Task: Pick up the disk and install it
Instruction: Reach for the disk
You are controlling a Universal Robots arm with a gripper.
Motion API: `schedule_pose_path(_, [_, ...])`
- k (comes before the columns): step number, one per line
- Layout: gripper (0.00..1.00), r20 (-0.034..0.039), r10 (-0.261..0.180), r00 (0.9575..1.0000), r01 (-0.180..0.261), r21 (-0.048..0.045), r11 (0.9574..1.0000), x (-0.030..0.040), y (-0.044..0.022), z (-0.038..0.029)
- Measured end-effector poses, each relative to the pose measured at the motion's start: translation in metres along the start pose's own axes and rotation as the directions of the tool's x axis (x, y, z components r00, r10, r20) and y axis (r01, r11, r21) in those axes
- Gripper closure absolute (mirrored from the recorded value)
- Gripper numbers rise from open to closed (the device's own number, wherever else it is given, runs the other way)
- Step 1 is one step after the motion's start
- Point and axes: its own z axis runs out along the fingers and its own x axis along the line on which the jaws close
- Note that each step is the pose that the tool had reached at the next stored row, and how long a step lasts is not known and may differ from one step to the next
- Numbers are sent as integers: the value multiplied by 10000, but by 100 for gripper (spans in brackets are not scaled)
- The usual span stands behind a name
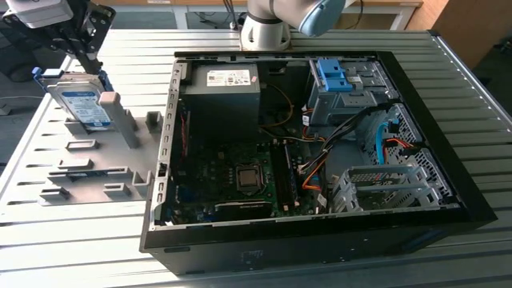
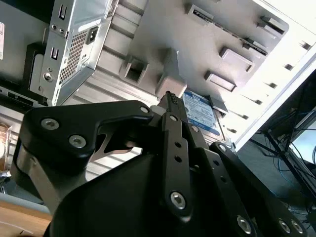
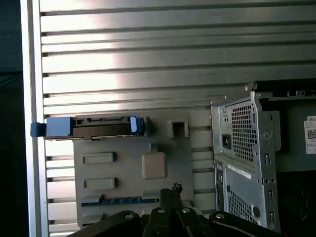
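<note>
Hanging over the gray fixture on the counter, the gripper seems to have its fingers pressed together with nothing between them, though the dark exterior view leaves some doubt. The disk stands on edge in a fixture slot just below the gripper, apart from it in the first wrist view. 1 computer case lies well off to the gripper's side.

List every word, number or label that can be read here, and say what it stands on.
No text can be quoted.
White-and-blue label on the disk: print too small to read in the exterior and second wrist views.
White sticker on the black box inside the computer case: too small to read.
Case sticker in the first wrist view: blurred and cut off.
</note>
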Motion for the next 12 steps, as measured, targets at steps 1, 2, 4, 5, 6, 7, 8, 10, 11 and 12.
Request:
schedule_pose_path(1, [89,-1,0,10000,0,0,10000,8,0,-1])
schedule_pose_path(2, [89,0,0,10000,0,0,10000,16,-1,0])
schedule_pose_path(4, [89,0,0,10000,0,0,10000,32,-2,-1])
schedule_pose_path(5, [89,0,0,10000,0,0,10000,40,-3,-1])
schedule_pose_path(6, [89,0,0,10000,0,0,10000,48,-4,-1])
schedule_pose_path(7, [89,0,0,10000,0,0,10000,56,-4,-1])
schedule_pose_path(8, [89,-1,0,10000,0,0,10000,64,-5,-2])
schedule_pose_path(10, [89,0,0,10000,0,0,10000,79,-6,-2])
schedule_pose_path(11, [89,0,0,10000,0,0,10000,88,-7,-2])
schedule_pose_path(12, [89,0,0,10000,0,1,10000,95,-7,-2])
